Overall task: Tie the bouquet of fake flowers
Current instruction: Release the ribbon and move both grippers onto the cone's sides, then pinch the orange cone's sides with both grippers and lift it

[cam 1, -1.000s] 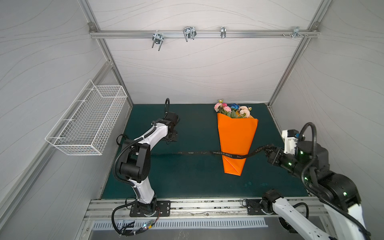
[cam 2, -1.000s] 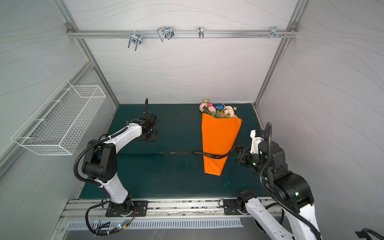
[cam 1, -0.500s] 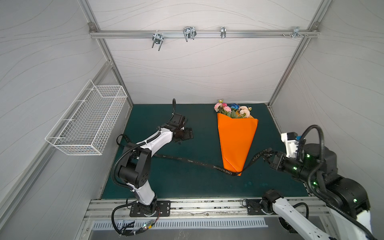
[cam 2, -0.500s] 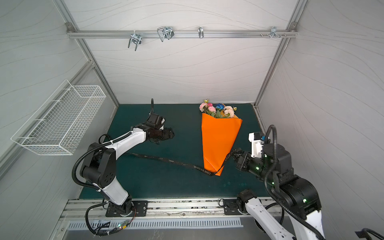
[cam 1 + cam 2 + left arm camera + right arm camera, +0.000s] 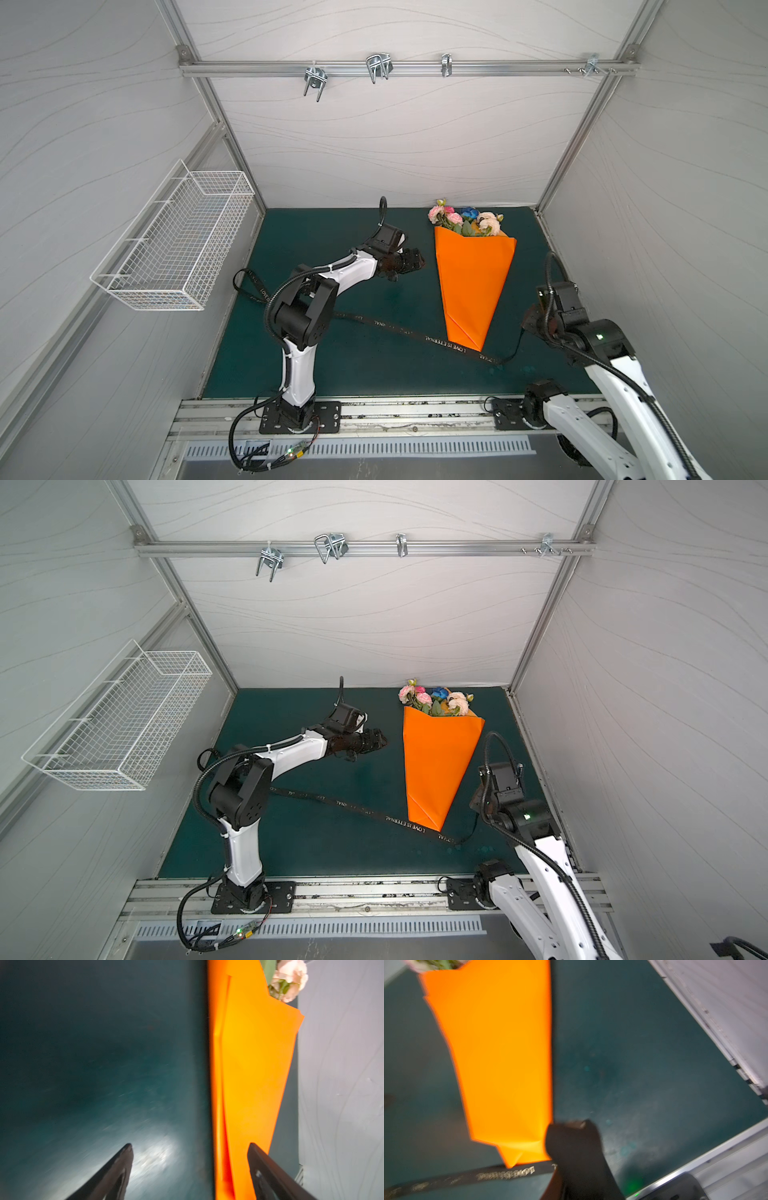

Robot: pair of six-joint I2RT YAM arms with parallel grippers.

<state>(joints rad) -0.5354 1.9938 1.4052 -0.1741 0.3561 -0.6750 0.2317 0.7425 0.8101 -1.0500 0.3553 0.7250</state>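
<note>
While the left gripper [image 5: 190, 1146] is hovering beside it, jaws spread wide and empty, the bouquet of fake flowers [image 5: 465, 218] is lying in a folded orange paper cone [image 5: 473, 282]. Blur is hiding the right gripper's [image 5: 576, 1126] grip.

A robotics lab test cell: white panel walls [image 5: 374, 145] in an aluminium frame [image 5: 223, 137] box in a green-matted table [image 5: 374, 374]. Hooks [image 5: 378, 68] line the back rail [image 5: 498, 68], a wire basket [image 5: 174, 249] hangs on a side wall, and two robot arms [image 5: 297, 374] are bolted along the table's front edge.
</note>
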